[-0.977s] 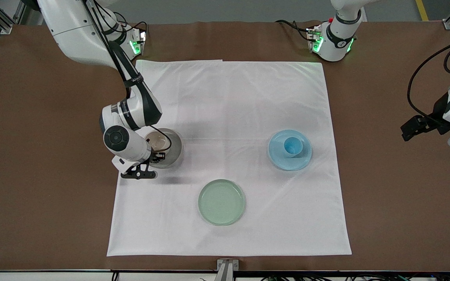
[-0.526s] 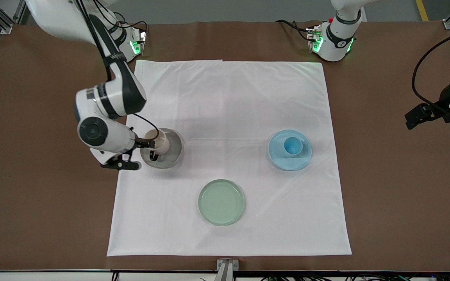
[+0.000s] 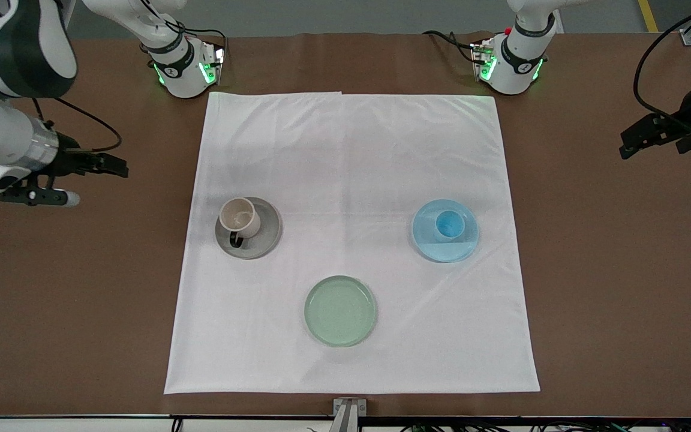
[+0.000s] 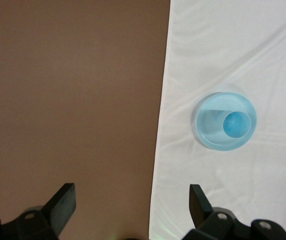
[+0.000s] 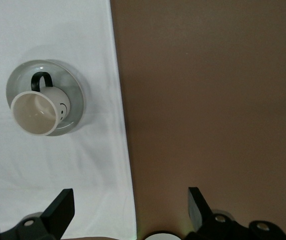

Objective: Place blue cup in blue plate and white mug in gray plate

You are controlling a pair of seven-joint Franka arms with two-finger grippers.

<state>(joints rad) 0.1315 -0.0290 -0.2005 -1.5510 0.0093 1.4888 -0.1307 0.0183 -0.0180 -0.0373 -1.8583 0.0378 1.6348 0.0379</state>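
Brown tabletop [image 3: 609, 288] carries a white cloth [image 3: 351, 156] with three plates. The white mug [image 3: 239, 217] stands upright in the gray plate [image 3: 261, 240], well apart from the right gripper [image 3: 114, 166], which hangs empty over bare table with fingers spread. The blue cup [image 3: 449, 224] sits in the blue plate [image 3: 445, 247], well apart from the left gripper [image 3: 630, 141], also spread and empty. The pale green plate [image 3: 340, 311] lies nearest the front camera.
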